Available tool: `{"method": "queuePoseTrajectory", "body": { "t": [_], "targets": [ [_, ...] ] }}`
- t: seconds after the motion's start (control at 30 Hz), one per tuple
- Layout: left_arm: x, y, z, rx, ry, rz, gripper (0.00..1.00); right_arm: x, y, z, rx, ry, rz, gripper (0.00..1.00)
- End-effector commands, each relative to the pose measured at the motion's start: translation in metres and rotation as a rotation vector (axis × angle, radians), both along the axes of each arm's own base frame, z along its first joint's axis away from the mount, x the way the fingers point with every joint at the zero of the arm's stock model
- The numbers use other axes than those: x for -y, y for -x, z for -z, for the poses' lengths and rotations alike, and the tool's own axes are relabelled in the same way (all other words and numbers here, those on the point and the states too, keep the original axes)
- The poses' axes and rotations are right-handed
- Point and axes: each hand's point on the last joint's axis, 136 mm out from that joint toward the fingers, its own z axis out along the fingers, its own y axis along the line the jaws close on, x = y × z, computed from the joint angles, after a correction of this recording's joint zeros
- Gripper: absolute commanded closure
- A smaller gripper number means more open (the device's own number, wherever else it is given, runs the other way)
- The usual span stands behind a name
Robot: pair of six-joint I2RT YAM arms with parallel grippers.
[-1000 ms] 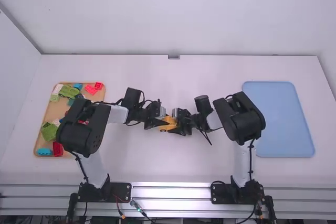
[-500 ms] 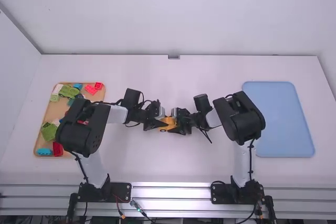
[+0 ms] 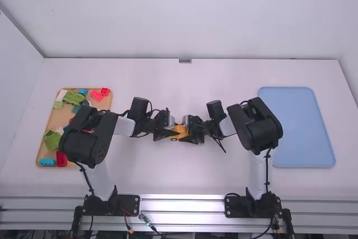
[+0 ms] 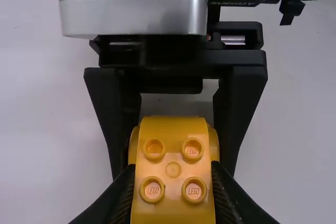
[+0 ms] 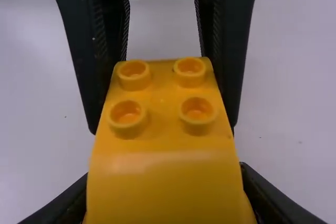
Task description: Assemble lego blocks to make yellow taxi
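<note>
Near the table's middle, my left gripper [image 3: 172, 132] and my right gripper [image 3: 189, 134] face each other with a yellow taxi body [image 3: 179, 132] between them. In the left wrist view, my left gripper [image 4: 173, 182] is shut on one end of the studded yellow body [image 4: 174, 170], and the other gripper's fingers straddle its far end. The right wrist view has my right gripper [image 5: 167, 198] shut on the smooth sloped end of the yellow body [image 5: 163, 135], with four-studded top facing the camera and the left gripper's fingers around the far end.
At the left, a wooden tray [image 3: 51, 120] holds several green, red, blue and white blocks, partly under the left arm. A blue tray [image 3: 296, 127] lies at the right, beside the right arm.
The left arm's wrist has shifted slightly toward the camera and left, while its fingertips remain at the yellow body. The right arm has hardly moved.
</note>
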Motion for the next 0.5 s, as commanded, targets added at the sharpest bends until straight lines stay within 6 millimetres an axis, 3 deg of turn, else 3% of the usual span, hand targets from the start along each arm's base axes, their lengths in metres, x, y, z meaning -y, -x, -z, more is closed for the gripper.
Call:
{"method": "queuePoseTrajectory", "body": {
  "t": [0.0, 0.23, 0.47],
  "targets": [
    [0.0, 0.015, 0.026, -0.078, -0.096, -0.021, 0.98, 0.001, 0.0, 0.009, -0.017, 0.022, 0.01, 0.64],
    [0.006, 0.019, 0.044, -0.105, -0.226, -0.017, 0.98, 0.001, 0.0, 0.009, -0.017, 0.023, 0.011, 0.64],
    [-0.004, 0.017, 0.055, -0.125, -0.305, -0.055, 0.98, 0.001, 0.0, 0.009, -0.016, 0.023, 0.011, 0.64]
  ]
}}
